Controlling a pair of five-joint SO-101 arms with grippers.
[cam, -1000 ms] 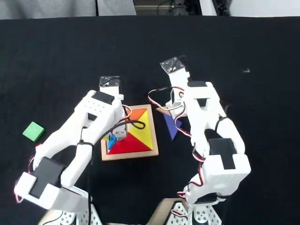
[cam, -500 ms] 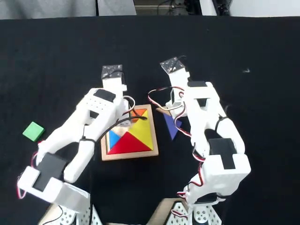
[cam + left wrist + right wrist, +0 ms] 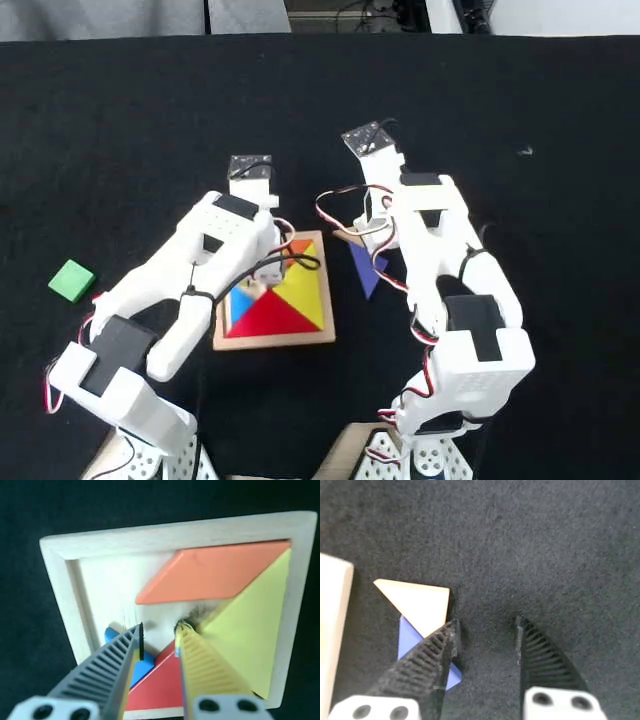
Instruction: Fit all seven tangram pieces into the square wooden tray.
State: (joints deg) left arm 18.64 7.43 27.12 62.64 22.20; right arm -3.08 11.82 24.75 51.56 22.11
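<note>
left tool (image 3: 159,630) over tray (image 3: 165,532)
narrowly parted above blue piece (image 3: 113,634); right tool (image 3: 485,630) wider, empty, beside tan triangle (image 3: 417,602)

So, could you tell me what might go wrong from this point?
The left gripper is open over the tray, close to the blue piece and orange piece, so it may nudge them askew. Beside the right gripper, the pale triangle touches the purple piece, so a grasp could drag both.
</note>
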